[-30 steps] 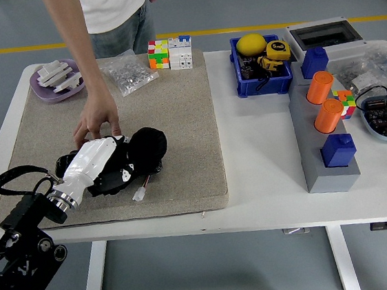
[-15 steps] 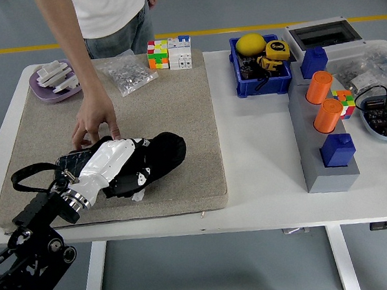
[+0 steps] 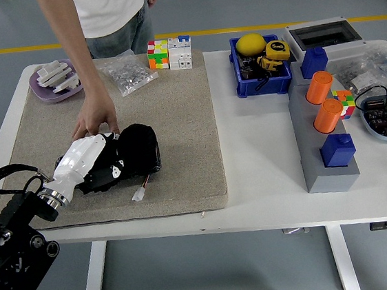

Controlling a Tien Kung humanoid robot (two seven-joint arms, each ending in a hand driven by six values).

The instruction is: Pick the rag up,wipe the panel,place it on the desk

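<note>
Left hand (image 3: 88, 166) comes in from the near-left corner w/ fingers closed on the black rag (image 3: 133, 155), holding it on the panel (image 3: 178, 129). Rag lies just ahead & right of the palm, its long axis roughly along the forearm line. Right arm isn't visible, so left is the only one near. Just beyond, touching the rag's far-left edge, a person's hand (image 3: 95, 119) rests on the panel.

Floor (image 3: 234, 2): grey, smooth; yellow line (image 3: 250, 27) running across behind the table.
Table (image 3: 256, 152): white top, white legs (image 3: 96, 276).
Light: even, soft shadows.
Walls, windows: out of view.
</note>
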